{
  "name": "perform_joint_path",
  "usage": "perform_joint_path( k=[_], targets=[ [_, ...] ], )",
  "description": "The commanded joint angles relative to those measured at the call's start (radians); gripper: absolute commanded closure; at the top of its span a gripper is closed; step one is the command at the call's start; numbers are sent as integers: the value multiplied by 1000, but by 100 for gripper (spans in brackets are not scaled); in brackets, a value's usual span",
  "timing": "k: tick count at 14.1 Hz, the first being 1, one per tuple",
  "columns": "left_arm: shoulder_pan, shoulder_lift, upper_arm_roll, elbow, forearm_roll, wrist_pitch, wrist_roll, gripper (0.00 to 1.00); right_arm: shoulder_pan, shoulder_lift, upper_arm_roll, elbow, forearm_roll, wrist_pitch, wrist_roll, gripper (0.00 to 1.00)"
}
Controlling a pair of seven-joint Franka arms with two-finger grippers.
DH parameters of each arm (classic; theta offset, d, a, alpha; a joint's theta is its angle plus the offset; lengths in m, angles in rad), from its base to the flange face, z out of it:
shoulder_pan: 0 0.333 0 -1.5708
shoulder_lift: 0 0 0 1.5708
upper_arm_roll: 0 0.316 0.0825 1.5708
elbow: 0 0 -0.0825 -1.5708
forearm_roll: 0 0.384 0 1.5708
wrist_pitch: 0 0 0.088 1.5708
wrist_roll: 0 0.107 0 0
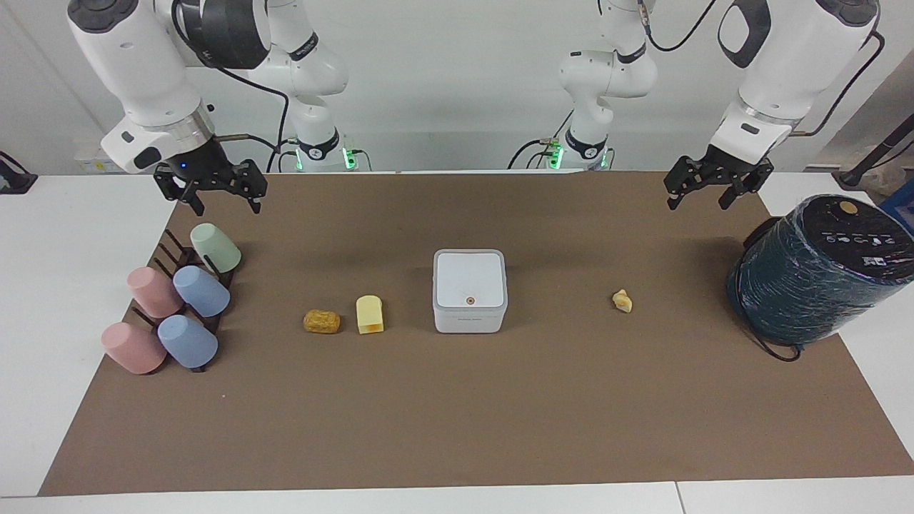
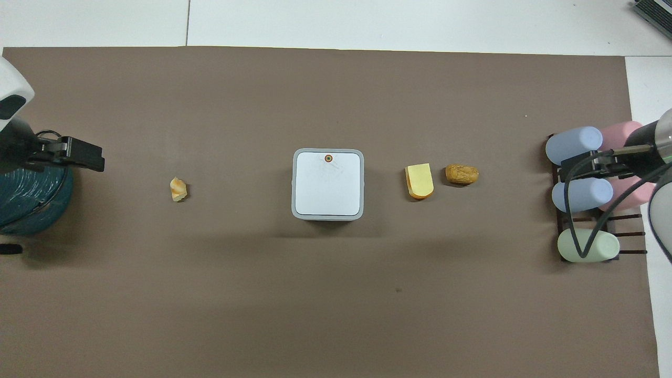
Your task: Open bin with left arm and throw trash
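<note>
The bin (image 1: 470, 290) midway between the two black grippers is white with a pale grey rim and a small orange dot on its lid, and it sits on a plain brown mat (image 1: 457, 428) over a white table (image 1: 57, 300). Toward the right gripper (image 1: 223, 203) lie a pale yellow block (image 1: 369, 314) and a speckled golden-brown lump (image 1: 321, 321), with two pink, two blue and one pale green cup on a dark rack (image 1: 175, 307) under it. Toward the left gripper (image 1: 700, 198) lies a tan and cream scrap (image 1: 623, 300), and below that gripper stands a dark teal cylinder (image 1: 814, 285), finely streaked, with a black top.
</note>
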Motion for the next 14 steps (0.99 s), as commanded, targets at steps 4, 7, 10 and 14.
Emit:
perform_joint_path(
  k=[4,7,10,14],
  targets=[
    [6,-28,-2,-35,34,16,3,0,-3,-14,3,-14,3,-7,-15,0],
    [-2,-30,-2,-37,34,16,5,0,-3,-15,3,-14,3,-14,-21,0],
    [-6,-30,-2,-40,34,16,2,0,-16,-17,0,-15,4,-43,-15,0],
    [-44,-28,-12,-48,34,19,-85,9,-9,-18,1,-17,3,-36,-18,0]
  ],
)
